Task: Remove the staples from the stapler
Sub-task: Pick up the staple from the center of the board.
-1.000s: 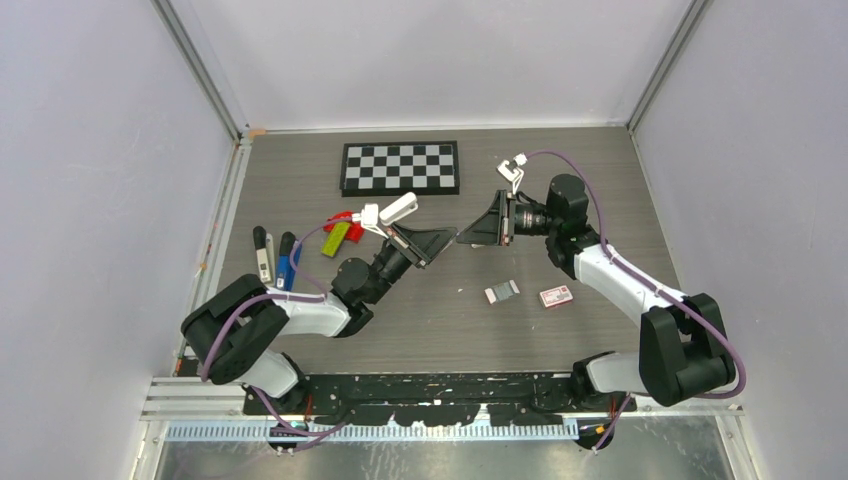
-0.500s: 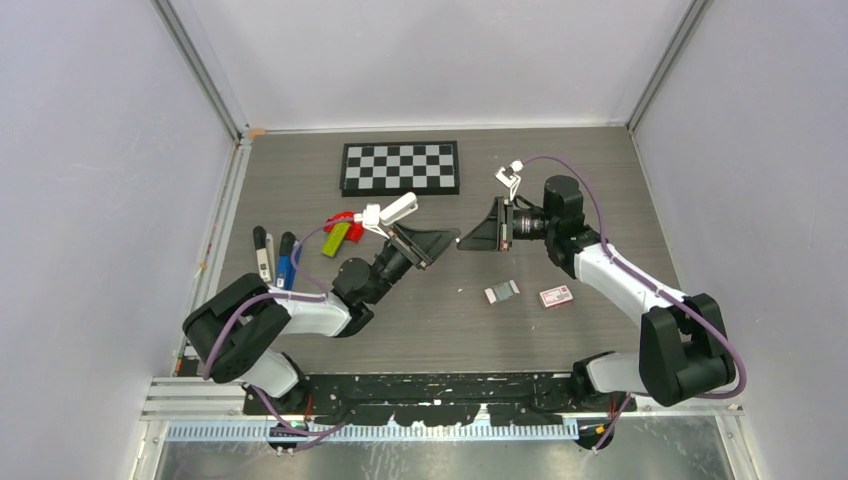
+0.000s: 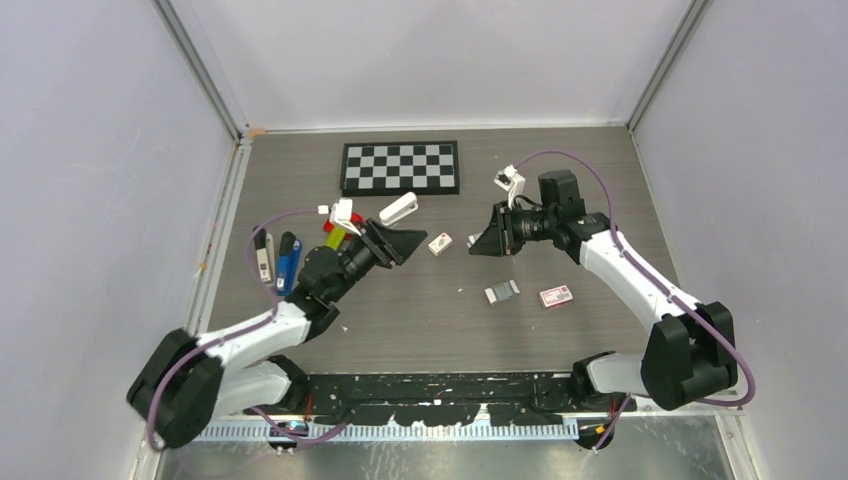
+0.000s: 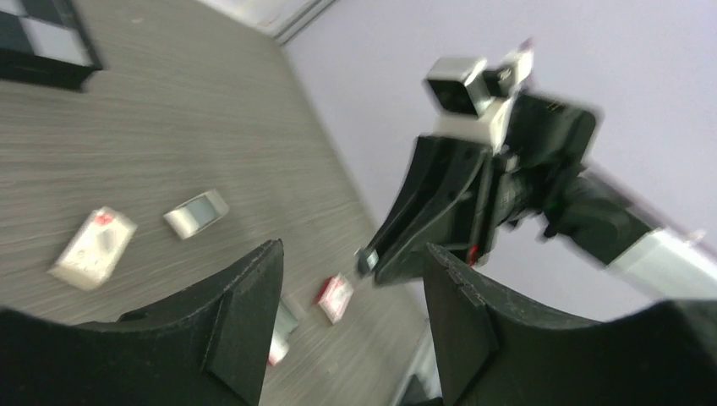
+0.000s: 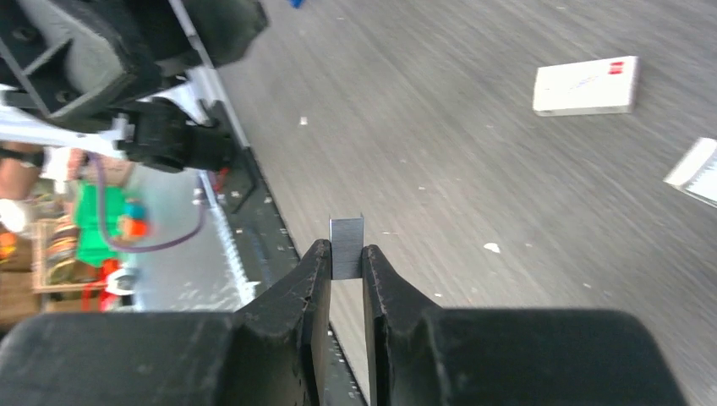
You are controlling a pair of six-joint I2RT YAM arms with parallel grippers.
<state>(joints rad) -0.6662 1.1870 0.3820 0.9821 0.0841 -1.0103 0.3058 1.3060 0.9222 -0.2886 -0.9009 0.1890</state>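
My right gripper [image 5: 345, 251] is shut on a short grey strip of staples [image 5: 346, 235], which sticks out past its fingertips. From above, that gripper [image 3: 473, 243] hangs over the middle of the table. In the left wrist view the strip [image 4: 365, 260] shows at the right gripper's tip. My left gripper [image 3: 405, 240] is open and empty, apart from the right one and to its left; its jaws [image 4: 351, 254] stand wide. The blue stapler [image 3: 288, 262] lies at the left of the table, away from both grippers.
A white stapler [image 3: 398, 208] lies behind the left gripper. Between the grippers lies a small white-and-red box [image 3: 440, 243]. A grey box [image 3: 502, 291] and a red-and-white box [image 3: 556, 296] lie nearer the front. A checkerboard [image 3: 401, 166] is at the back, red and green items [image 3: 334, 236] at left.
The left gripper has opened and drawn back to the left, away from the right gripper. A small white-and-red box now shows where they met. The right gripper keeps the strip.
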